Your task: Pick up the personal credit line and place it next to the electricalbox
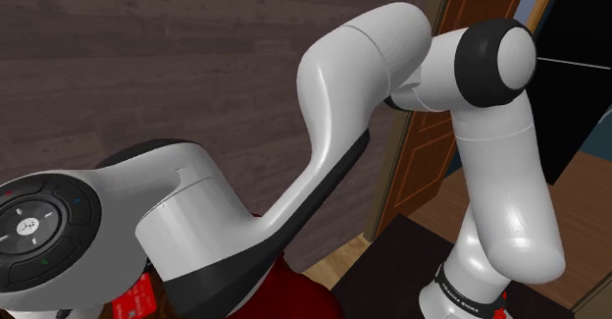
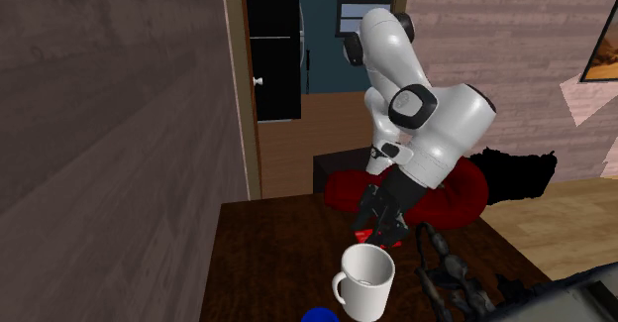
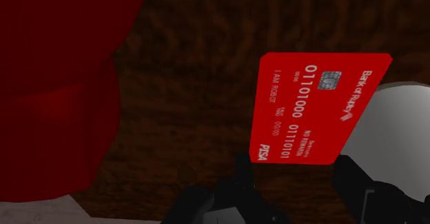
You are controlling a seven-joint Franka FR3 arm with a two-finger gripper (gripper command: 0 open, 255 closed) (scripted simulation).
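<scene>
Item: red bank card (image 3: 313, 109), clasped at its lower edge between jaws wide apart, one at each side of it, held clear of the dark wood table (image 2: 277, 261), just behind the white mug (image 2: 364, 280) in the second exterior view. Step, as judged: pick-up done, transfer in hand; the next move calls for locating the electrical box, possibly among the dark objects (image 2: 451, 275) at that view's near right, though I cannot tell, and lowering the card beside it. Surroundings: plank wall (image 2: 109, 122) at left, red seat (image 2: 465, 186) and doorway (image 2: 297, 62) farther off.
</scene>
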